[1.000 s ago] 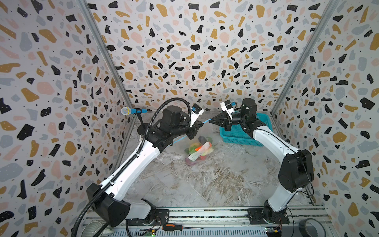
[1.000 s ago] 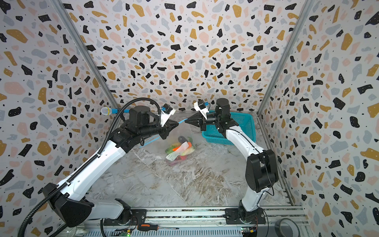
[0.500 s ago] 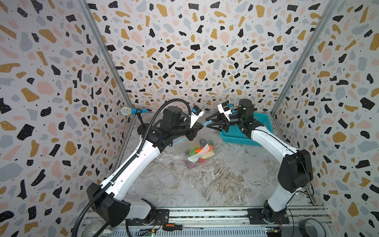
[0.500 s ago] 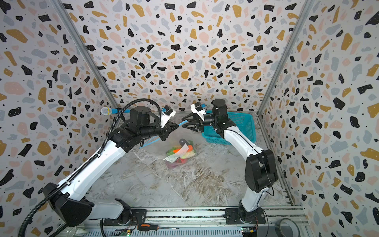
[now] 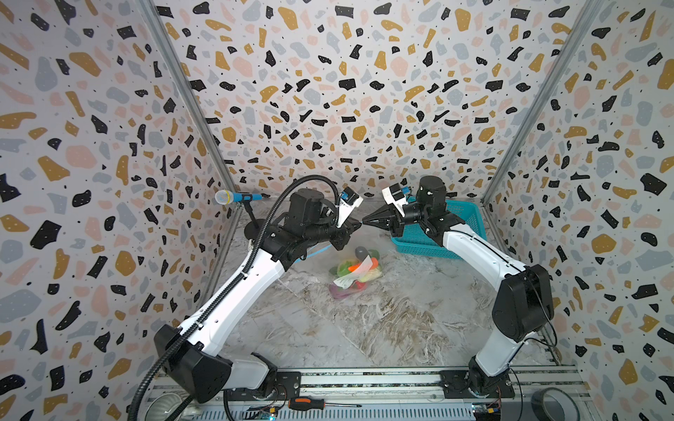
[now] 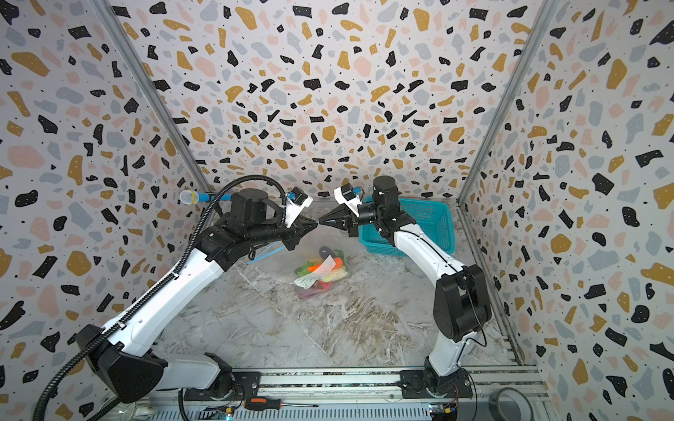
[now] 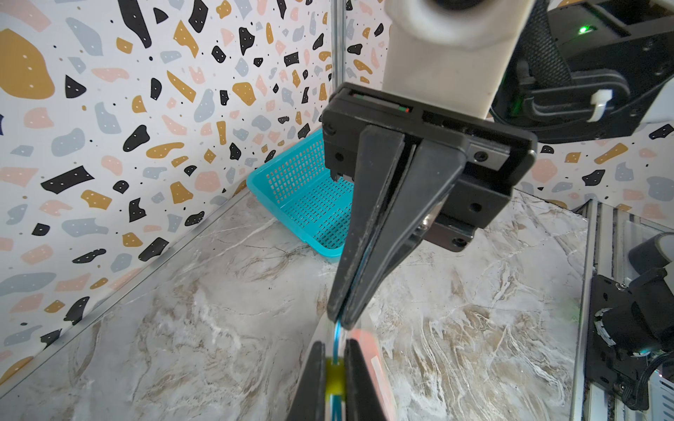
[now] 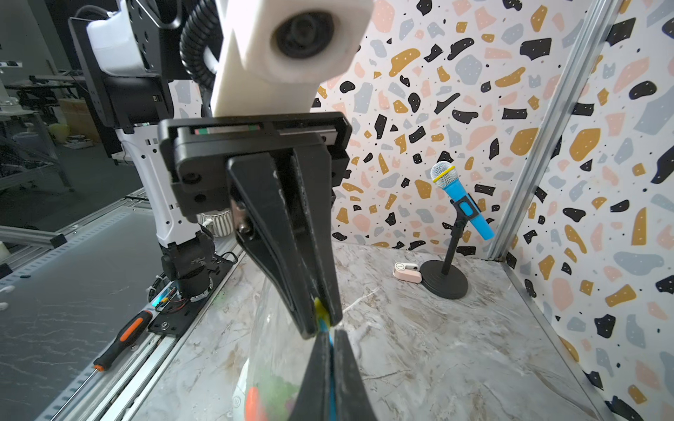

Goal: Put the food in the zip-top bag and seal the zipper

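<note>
The clear zip-top bag (image 5: pixel 368 251) (image 8: pixel 277 346) hangs between the two grippers, its bottom down at the table. The food (image 5: pixel 343 269) (image 6: pixel 313 268) lies heaped inside it behind a white label (image 5: pixel 355 274). My left gripper (image 5: pixel 355 225) (image 7: pixel 334 379) is shut on the yellow slider (image 7: pixel 334 377) (image 8: pixel 321 308) of the light-blue zipper (image 6: pixel 266 251) (image 7: pixel 337 333). Tip to tip with it, my right gripper (image 5: pixel 364 221) (image 8: pixel 330 364) is shut on the zipper strip right beside the slider.
A teal mesh basket (image 5: pixel 456 218) (image 7: pixel 302 189) stands at the back right, behind the right arm. A toy microphone on a stand (image 5: pixel 233 197) (image 8: pixel 459 197) and a small pink device (image 8: pixel 406 271) sit at the back left. A screwdriver (image 5: pixel 310 404) lies on the front rail.
My right gripper opened, moved left along the zipper toward the left gripper, and shut again beside the slider. The left gripper kept its hold on the slider.
</note>
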Motion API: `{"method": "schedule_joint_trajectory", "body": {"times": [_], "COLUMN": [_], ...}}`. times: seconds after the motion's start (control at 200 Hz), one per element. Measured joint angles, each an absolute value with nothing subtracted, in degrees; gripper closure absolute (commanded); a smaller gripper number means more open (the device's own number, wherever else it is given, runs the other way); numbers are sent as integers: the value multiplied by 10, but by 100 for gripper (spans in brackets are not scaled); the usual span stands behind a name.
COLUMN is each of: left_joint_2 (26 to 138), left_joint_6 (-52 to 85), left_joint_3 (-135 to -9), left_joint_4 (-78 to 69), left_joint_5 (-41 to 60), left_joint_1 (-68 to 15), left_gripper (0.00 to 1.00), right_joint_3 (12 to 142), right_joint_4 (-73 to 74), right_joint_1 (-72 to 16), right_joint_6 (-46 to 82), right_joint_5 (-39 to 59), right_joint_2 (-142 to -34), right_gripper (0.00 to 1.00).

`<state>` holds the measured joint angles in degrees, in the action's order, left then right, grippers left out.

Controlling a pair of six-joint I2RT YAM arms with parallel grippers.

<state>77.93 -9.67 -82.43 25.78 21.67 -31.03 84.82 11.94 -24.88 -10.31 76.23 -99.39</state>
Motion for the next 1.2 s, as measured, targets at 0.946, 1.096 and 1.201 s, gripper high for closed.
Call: {"method": "schedule_joint_trajectory", "body": {"times": [0.946, 1.096, 1.201], "left_joint_2": [710, 701, 694], "left_joint_6": [-88, -88, -88], "left_joint_3": [-771, -765, -763], "left_joint_4": [275, 285, 292], "left_joint_5": [165, 157, 150], "left_joint_1": [-310, -310, -310], "left_gripper": [92, 92, 92], "right_joint_3": [848, 848, 848], "right_joint_4": [101, 91, 89], "right_joint_1": [-229, -226, -222], "right_joint_6": [-104, -104, -104], "right_joint_5": [727, 723, 721], "right_joint_2": [-989, -989, -989], "right_gripper": [100, 100, 100]}}
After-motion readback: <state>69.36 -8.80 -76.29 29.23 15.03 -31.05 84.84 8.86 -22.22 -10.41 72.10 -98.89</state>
